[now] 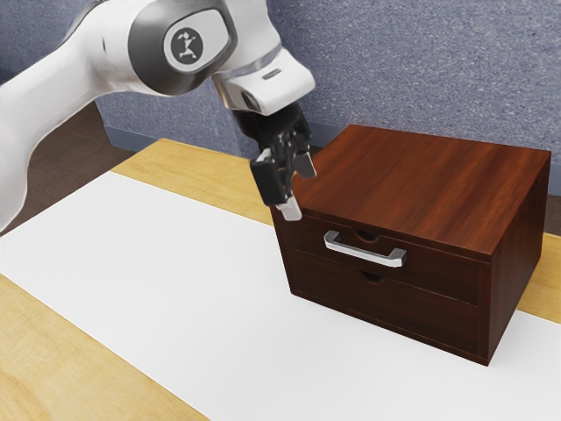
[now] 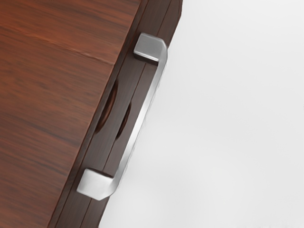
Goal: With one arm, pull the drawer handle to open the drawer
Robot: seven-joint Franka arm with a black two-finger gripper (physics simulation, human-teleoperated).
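Tool (image 1: 295, 187) open, empty, by cabinet (image 1: 438, 175) top corner; handle (image 1: 364, 251) lower, toward exterior view's right, apart.

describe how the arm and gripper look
The arm is glossy white with rounded links. Its joint cap is grey, with a white mark on a dark disc. The gripper is black and boxy, under a white wrist block, with two fingers ending in pale tips.

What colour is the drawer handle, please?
The drawer handle is silver-grey metal; the wrist view shows it best.
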